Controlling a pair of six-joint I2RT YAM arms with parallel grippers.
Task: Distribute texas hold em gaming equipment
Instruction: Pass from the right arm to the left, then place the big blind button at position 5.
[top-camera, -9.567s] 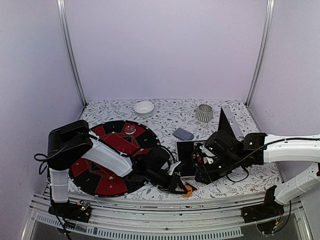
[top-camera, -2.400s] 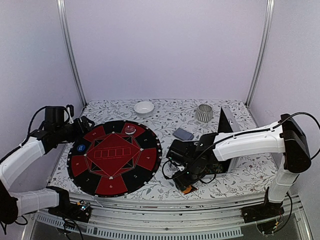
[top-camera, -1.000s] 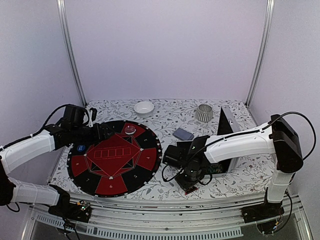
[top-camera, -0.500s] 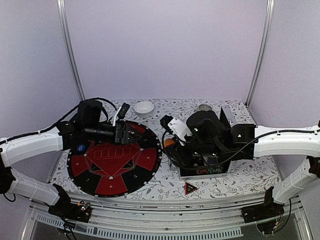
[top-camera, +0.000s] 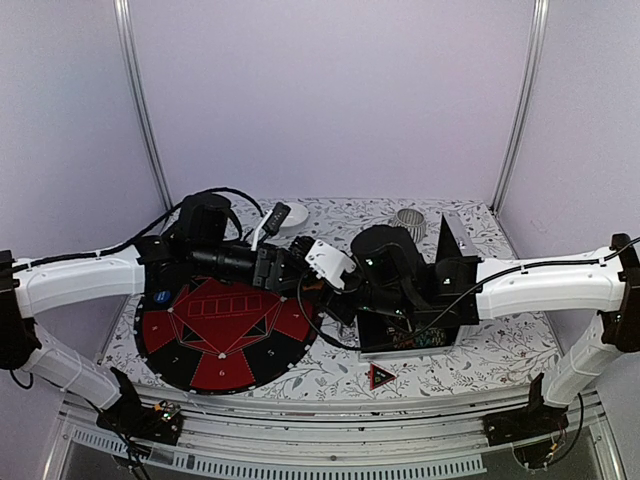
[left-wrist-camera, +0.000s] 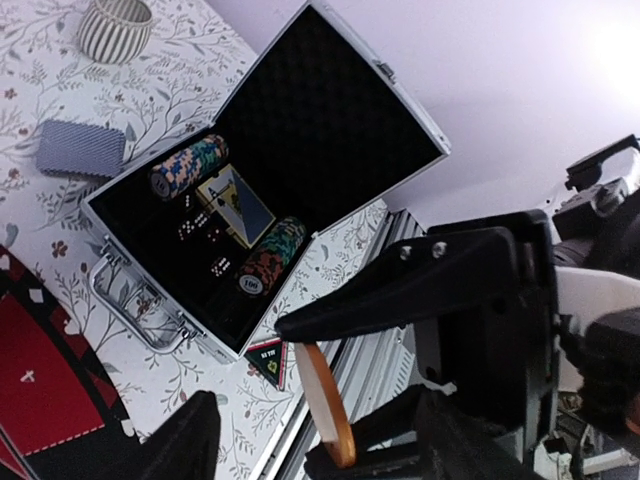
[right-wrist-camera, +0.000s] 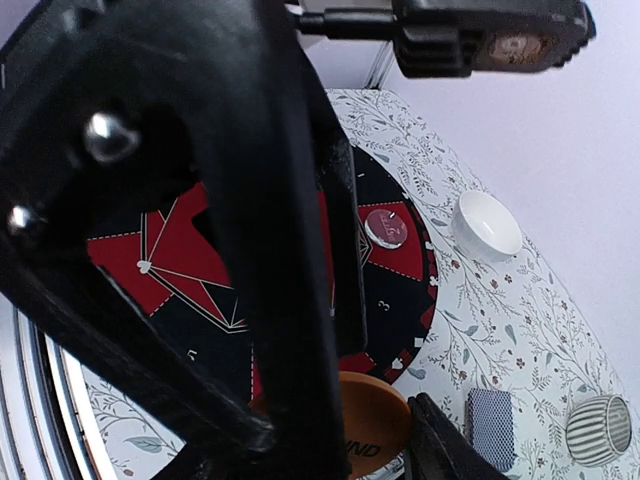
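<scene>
Orange plastic, the button disc (right-wrist-camera: 375, 428) sits clamped in my right gripper (right-wrist-camera: 352, 446) above the mat (top-camera: 215, 330) edge, light, stiff and slick I judge, so my wide-open left gripper (left-wrist-camera: 320, 450) should pinch its flat faces.

Your left arm (top-camera: 80, 278) reaches in from the left, forearm near level and wrist pointed toward centre. Your right arm (top-camera: 545, 280) reaches in from the right, wrist bent. The left gripper (top-camera: 296, 268) and right gripper (top-camera: 322, 290) meet nose to nose at mid-table. Left jaws stand apart. Right jaws are clamped on an orange button disc (right-wrist-camera: 375, 425).
</scene>
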